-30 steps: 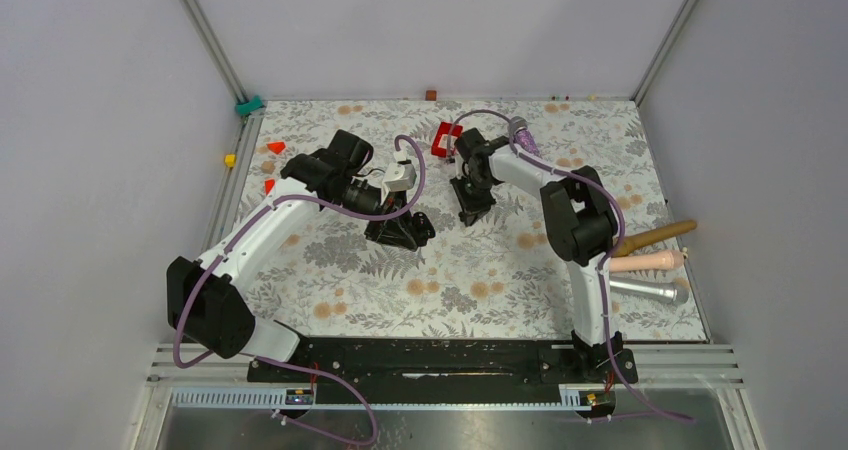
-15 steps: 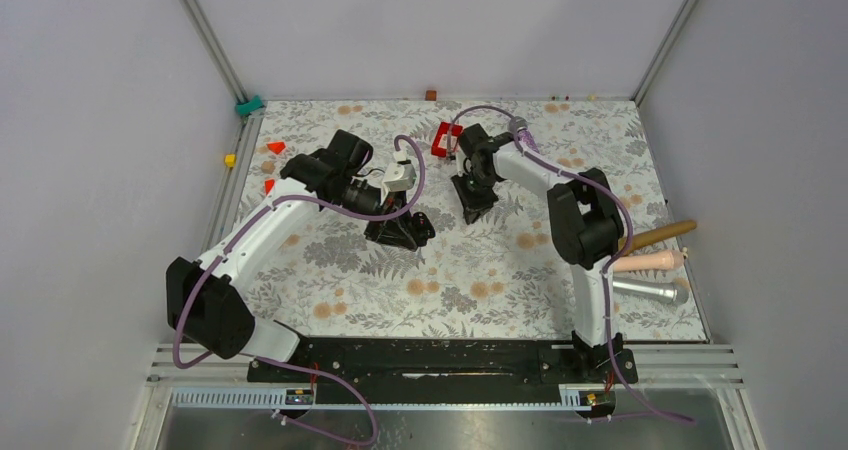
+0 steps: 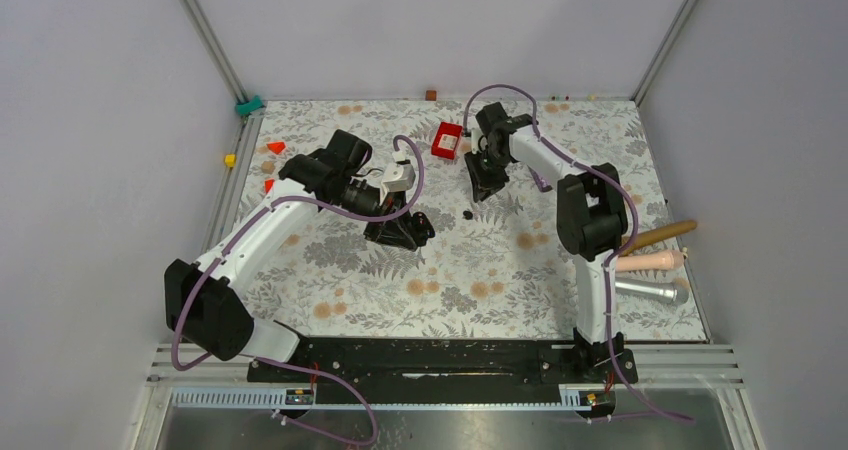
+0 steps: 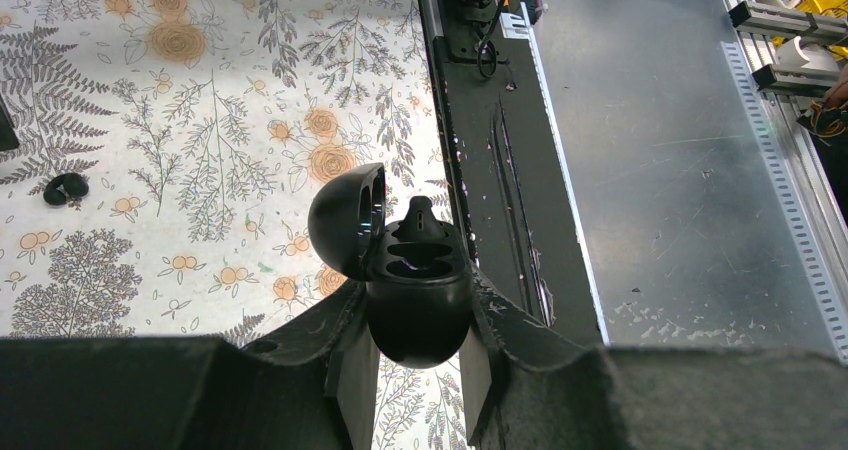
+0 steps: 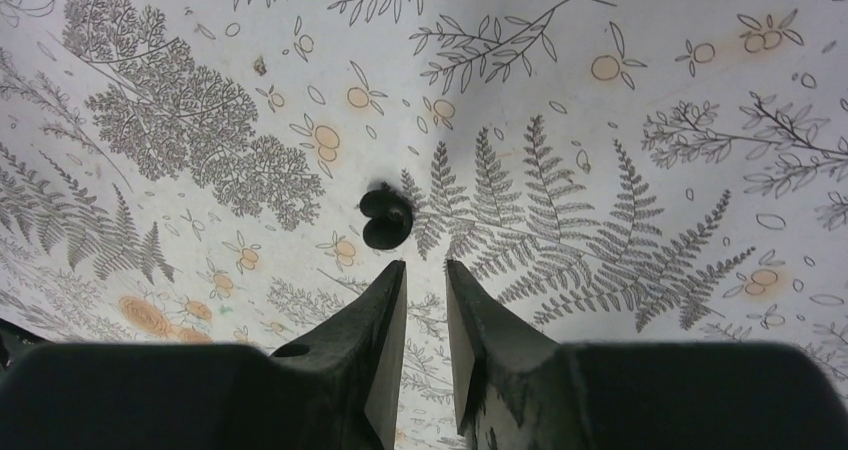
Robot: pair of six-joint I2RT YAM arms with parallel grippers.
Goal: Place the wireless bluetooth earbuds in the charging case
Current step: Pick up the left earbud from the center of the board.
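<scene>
Your L tool (image 4: 418, 300) is clamped on the charging case (image 4: 416, 325), one finger on each side of the lower shell. The case looks dark in the wrist cam, and any print on it is too small to read. The lid (image 4: 346, 220) is hinged open to the L of the tool. Inside, a dark bud shape (image 4: 421, 213) stands up from the pocket farthest from the fingertips. The nearer pocket (image 4: 410, 267) shows only a glossy hollow.

Your R tool (image 5: 425, 270) has its jaws a narrow gap apart w/ nothing between them. The loose earbud (image 5: 385, 217) lies on the surface just ahead of the fingertips, a little L of centre and not touching them. In the L wrist cam the same bud lies well off to the L of the held case.

A red block (image 3: 446, 140) lies beside the R tool; its markings can't be read. Well away from the R tool, near that arm's base side, three handle-shaped items lie at the surface's edge: brown (image 3: 662, 235), pink (image 3: 650, 262) and silver (image 3: 648, 290).

The surface (image 3: 330, 270) is a pale sheet printed w/ grey ferns and orange flowers. Small orange bits (image 3: 275, 147) and a yellow cube (image 3: 229, 159) lie out past the L arm. The walls (image 3: 100, 120) are plain pale grey w/ aluminium posts at the corners. A black rail (image 3: 430, 355) carries both arm bases.
</scene>
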